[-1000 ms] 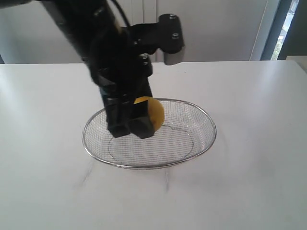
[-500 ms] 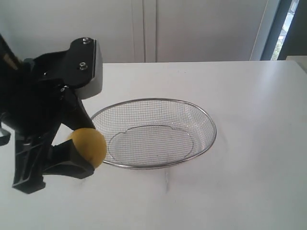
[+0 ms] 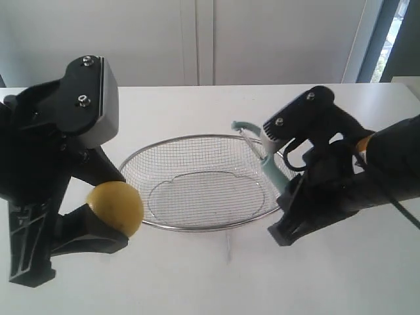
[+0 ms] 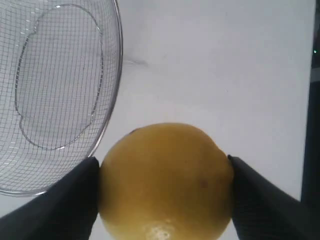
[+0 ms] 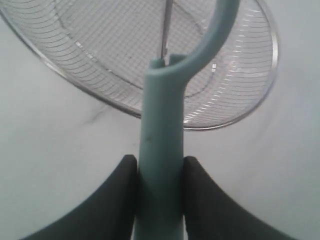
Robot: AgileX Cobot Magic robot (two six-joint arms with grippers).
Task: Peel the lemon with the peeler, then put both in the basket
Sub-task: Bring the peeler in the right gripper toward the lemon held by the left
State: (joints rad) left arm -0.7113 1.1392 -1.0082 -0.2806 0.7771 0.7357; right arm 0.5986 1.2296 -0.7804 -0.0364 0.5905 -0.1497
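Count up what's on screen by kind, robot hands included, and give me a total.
lemon: 1
peeler: 1
basket: 1
robot hands: 2 (left hand, right hand)
Total: 5

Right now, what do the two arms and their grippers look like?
Both arms are matte black. The left gripper and right gripper each have two broad, wedge-shaped black fingers. A black bracket with two screws tops each wrist. A thin black cable trails along the right arm, beside a small orange patch.
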